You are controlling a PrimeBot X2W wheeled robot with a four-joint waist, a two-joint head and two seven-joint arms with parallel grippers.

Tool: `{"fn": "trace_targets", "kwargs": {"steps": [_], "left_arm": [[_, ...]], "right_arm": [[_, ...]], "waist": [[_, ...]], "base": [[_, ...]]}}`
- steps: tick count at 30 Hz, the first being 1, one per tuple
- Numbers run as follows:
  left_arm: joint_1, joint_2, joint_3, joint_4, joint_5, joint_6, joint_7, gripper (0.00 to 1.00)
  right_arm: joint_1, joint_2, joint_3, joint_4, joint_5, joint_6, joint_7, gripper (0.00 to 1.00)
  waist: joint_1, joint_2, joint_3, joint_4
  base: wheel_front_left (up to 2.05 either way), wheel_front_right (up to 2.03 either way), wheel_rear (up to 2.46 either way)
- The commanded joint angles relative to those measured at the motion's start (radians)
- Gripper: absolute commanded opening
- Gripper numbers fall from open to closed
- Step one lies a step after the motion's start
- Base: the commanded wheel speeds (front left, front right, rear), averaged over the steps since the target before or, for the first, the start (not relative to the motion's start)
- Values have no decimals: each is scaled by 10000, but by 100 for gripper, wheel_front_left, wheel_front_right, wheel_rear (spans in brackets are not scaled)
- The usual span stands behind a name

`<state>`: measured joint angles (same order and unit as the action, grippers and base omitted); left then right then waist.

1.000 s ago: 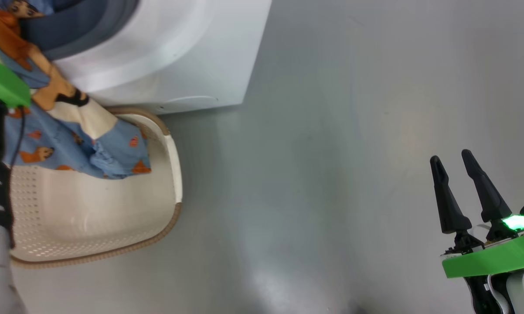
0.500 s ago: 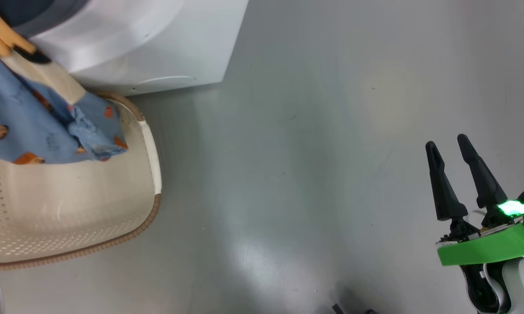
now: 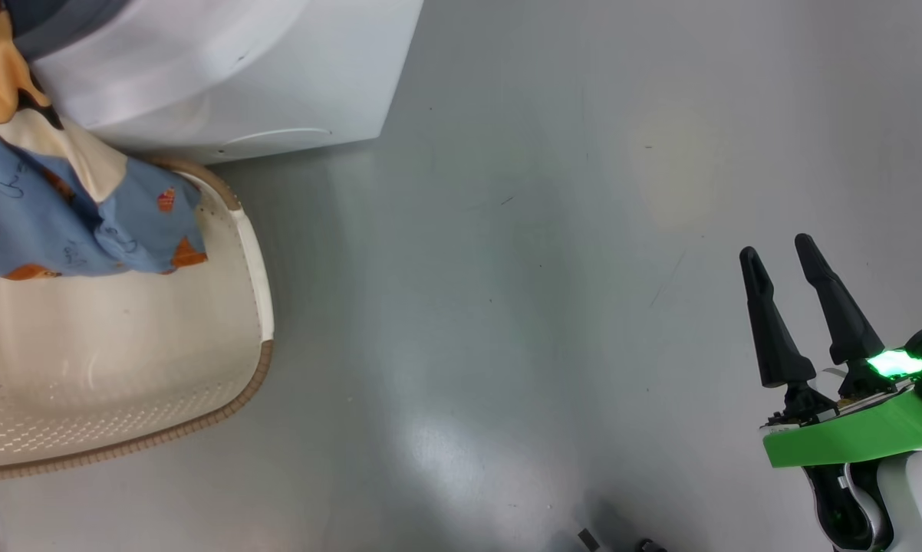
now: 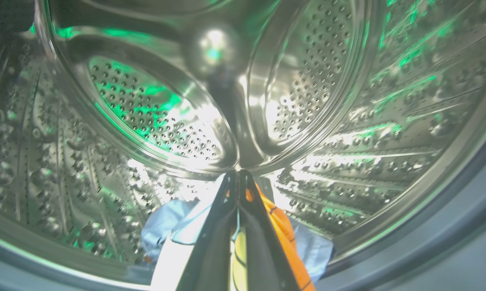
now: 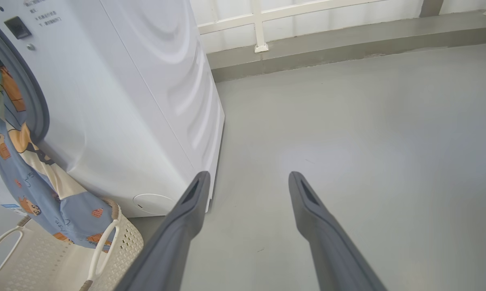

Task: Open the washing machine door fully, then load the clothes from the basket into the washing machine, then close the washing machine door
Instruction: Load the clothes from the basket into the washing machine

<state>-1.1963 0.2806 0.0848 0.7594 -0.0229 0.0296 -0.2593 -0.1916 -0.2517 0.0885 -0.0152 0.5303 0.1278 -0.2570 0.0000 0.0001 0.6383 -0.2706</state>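
Two dark fingers of the left gripper are pressed together deep inside the steel drum of the washing machine, clamped on the clothes. The blue and orange fabric bunches on both sides of the fingers, just below their tips, and lies against the drum's lower wall. From the right wrist, the same bear-print cloth is seen draped out of the machine's round opening and down its white front. Its lower end hangs inside the cream basket, which stands on the floor right against the foot of the machine. The right gripper hovers over bare grey floor well to the robot's right of the basket, its fingers spread apart and holding nothing, far from the cloth.
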Motion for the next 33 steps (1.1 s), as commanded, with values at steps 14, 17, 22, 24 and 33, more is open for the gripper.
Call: {"fn": "trace_targets", "kwargs": {"steps": [14,17,22,24,33], "left_arm": [[-460,324,37,1539,-287,-193,-24,100],[-323,212,39,1463,-357,-225,-24,100],[109,-50,156,1037,-567,-323,-24,100],[396,-184,310,739,-728,-370,-24,100],[2284,-607,393,-866,-526,-489,-24,100]], "right_arm": [[133,-223,206,-200,21,29,-48,100],[146,-276,203,-207,12,29,-48,100],[186,-354,192,-230,-15,29,-48,100],[205,-388,178,-228,-26,29,-48,100],[388,-552,3,-284,-62,29,-48,100]], "waist": [[0,-1,-191,244],[0,-1,-249,336],[0,-1,-373,497],[0,-1,-443,563],[0,-1,-710,880]], "base": [[0,0,0],[0,0,0],[0,0,0],[0,0,0],[0,0,0]]}}
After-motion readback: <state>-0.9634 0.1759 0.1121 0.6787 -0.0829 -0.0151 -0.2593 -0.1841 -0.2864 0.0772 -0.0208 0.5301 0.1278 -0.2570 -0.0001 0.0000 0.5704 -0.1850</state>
